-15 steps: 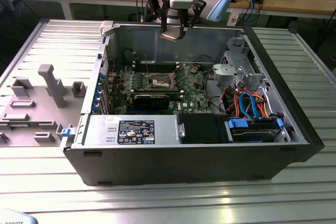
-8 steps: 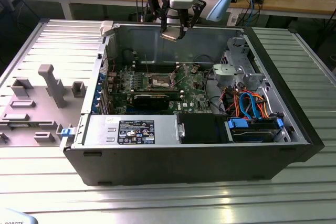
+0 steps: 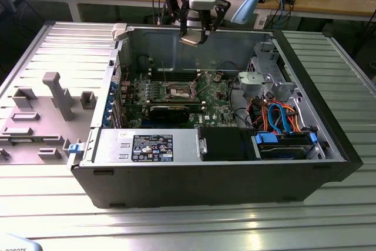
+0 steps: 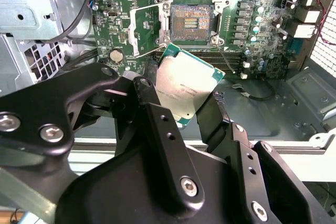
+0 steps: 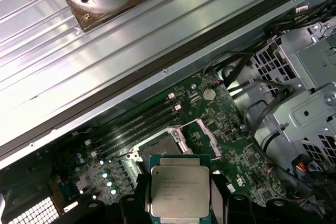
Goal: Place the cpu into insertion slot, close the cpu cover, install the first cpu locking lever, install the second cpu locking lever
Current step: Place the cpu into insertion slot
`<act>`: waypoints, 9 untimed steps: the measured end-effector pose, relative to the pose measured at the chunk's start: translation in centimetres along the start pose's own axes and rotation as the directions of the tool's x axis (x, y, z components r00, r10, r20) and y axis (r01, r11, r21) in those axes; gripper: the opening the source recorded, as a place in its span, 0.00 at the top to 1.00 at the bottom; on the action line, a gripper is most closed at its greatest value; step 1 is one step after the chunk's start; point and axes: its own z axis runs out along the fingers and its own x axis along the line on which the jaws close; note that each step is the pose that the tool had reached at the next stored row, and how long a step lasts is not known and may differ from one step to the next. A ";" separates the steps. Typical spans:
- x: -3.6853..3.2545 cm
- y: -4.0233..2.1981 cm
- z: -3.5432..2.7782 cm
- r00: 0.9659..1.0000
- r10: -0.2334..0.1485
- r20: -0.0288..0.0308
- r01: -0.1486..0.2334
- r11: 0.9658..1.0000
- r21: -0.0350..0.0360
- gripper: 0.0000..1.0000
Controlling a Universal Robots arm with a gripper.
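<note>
Upper middle of the exterior view: gripper (image 3: 195,34) hanging over the far side of the open computer case (image 3: 205,174), pinched on the cpu (image 3: 192,40). Chip tilted, silvery face partly showing, well above the green motherboard (image 3: 218,109) and touching nothing else.

In the second wrist view, two black fingers (image 4: 157,124) pressed against opposite edges of the cpu (image 4: 185,90), dull metal top toward the camera, green rim around it. Beyond the chip, the insertion slot (image 4: 191,22) lying bare: dark centre with its contacts exposed, silvery rim around. Beside it the cpu cover (image 4: 135,30), swung up and open, standing away from the socket.

In the first wrist view, cpu (image 5: 180,190) close to the camera, insertion slot (image 5: 157,148) past it on the board, long memory slots (image 5: 136,124) alongside.

Centre of the exterior frame: insertion slot (image 3: 178,91), with the black graphics card (image 3: 170,110) just below it. Case resting on a ribbed metal surface (image 3: 176,227); grey fixture tray (image 3: 41,116) at the exterior view's left.
</note>
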 end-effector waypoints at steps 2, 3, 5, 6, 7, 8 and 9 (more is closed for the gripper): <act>0.00 0.00 0.02 1.000 0.013 0.001 -0.013 1.000 0.000 0.46; 0.00 0.00 0.02 1.000 0.020 0.002 -0.020 1.000 0.000 0.46; 0.00 0.00 0.03 1.000 0.025 0.002 -0.025 1.000 0.000 0.46; 0.00 0.00 0.03 1.000 0.025 0.002 -0.025 1.000 0.000 0.46; 0.00 0.00 0.03 1.000 0.025 0.002 -0.025 1.000 0.000 0.46; 0.00 0.00 0.03 1.000 0.026 0.002 -0.026 1.000 0.000 0.46; 0.00 0.00 0.03 1.000 0.026 0.002 -0.026 1.000 0.000 0.46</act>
